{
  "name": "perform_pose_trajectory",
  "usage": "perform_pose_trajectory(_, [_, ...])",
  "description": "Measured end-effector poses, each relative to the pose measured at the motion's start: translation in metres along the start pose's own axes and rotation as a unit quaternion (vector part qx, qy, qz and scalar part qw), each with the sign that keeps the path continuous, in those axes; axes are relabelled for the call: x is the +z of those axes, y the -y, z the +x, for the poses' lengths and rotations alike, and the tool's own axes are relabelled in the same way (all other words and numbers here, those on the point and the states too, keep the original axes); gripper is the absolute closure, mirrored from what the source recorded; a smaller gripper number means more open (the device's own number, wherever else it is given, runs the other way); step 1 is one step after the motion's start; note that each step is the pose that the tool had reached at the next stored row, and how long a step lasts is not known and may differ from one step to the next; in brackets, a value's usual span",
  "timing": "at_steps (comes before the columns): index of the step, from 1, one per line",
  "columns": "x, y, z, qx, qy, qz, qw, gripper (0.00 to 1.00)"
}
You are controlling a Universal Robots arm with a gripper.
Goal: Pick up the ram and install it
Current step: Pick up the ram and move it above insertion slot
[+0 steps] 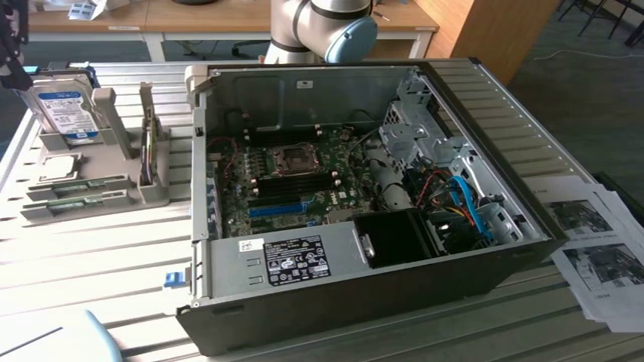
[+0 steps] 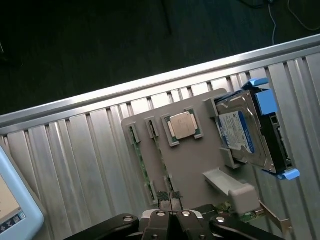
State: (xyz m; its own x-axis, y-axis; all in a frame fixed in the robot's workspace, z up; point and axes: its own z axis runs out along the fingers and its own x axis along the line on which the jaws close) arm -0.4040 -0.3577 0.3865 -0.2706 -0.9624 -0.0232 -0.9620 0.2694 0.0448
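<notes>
Two ram sticks stand on edge in slots of a grey holder: one ram strip and a second ram strip beside it. In the exterior view the ram sticks sit at the holder's front, at the exterior view's left. My gripper is shut with nothing between its fingers, hovering above the near ends of the two strips without touching them. The open computer case holds the motherboard, whose black memory slots lie beside the processor socket.
The holder also carries a blue-labelled hard drive, a processor chip and an upright expansion card. A light-blue device lies at the table's front corner. Papers lie at the exterior view's right. The arm's base stands behind the case.
</notes>
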Motion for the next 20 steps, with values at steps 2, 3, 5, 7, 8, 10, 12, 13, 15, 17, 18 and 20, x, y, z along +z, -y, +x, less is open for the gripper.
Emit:
perform_pose_trajectory(2, [0.0001,0.0000,0.0000,-0.013,-0.0006,-0.0003,0.9999,0.91])
perform_pose_trajectory(3, [0.0001,0.0000,0.0000,-0.019,-0.0009,-0.0005,0.9998,0.91])
perform_pose_trajectory(5, [0.0001,-0.0001,0.0000,-0.023,-0.0011,-0.0005,0.9997,0.91])
perform_pose_trajectory(7, [0.0001,-0.0001,0.0000,-0.023,-0.0012,-0.0005,0.9997,0.91])
perform_pose_trajectory(8, [0.0001,-0.0002,0.0000,-0.023,-0.0012,-0.0006,0.9997,0.91])
perform_pose_trajectory(10, [0.0001,-0.0002,0.0000,-0.025,-0.0012,-0.0006,0.9997,0.91])
perform_pose_trajectory(12, [0.0000,-0.0002,0.0001,-0.031,-0.0015,-0.0007,0.9995,0.91])
perform_pose_trajectory(13, [0.0001,-0.0002,0.0001,-0.034,-0.0017,-0.0008,0.9994,0.91])
perform_pose_trajectory(15, [0.0001,-0.0002,0.0001,-0.041,-0.0019,-0.0009,0.9992,0.91])
perform_pose_trajectory(17, [0.0001,-0.0002,0.0000,-0.048,-0.0022,-0.0011,0.9988,0.91])
perform_pose_trajectory(18, [0.0001,-0.0002,0.0001,-0.051,-0.0024,-0.0012,0.9987,0.91])
perform_pose_trajectory(20, [0.0001,-0.0002,0.0000,-0.057,-0.0027,-0.0013,0.9984,0.91])
